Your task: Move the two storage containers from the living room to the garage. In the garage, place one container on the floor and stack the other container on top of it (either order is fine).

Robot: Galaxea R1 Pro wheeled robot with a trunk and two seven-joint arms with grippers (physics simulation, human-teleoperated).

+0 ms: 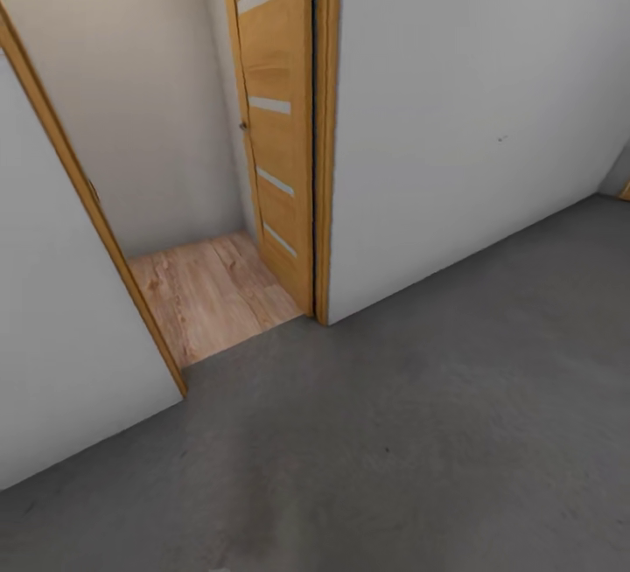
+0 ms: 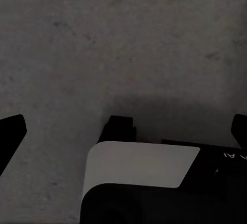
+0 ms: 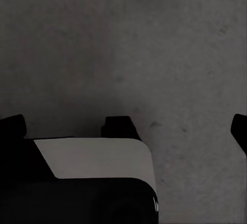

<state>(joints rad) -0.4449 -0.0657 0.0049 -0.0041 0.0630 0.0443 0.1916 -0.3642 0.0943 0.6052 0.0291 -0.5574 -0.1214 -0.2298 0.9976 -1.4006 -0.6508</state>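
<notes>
Dark grey, faintly mottled concrete floor across the lower half of the head view, from 3 through 6 to 9 o'clock. At 11 o'clock, an open doorway with an orange wood frame, and beyond it a patch of light wood planks meeting the concrete at the threshold. At 12 o'clock, a wooden door swung inward, with 4 pale glazed slots (edge against the frame). Pale grey wall from 12 to 3 o'clock, another pale wall panel at 9 o'clock. No storage containers anywhere in the 3 views. Left tool spread wide over bare concrete, nothing between its dark fingertips. Right tool likewise wide and empty above the same floor.
</notes>
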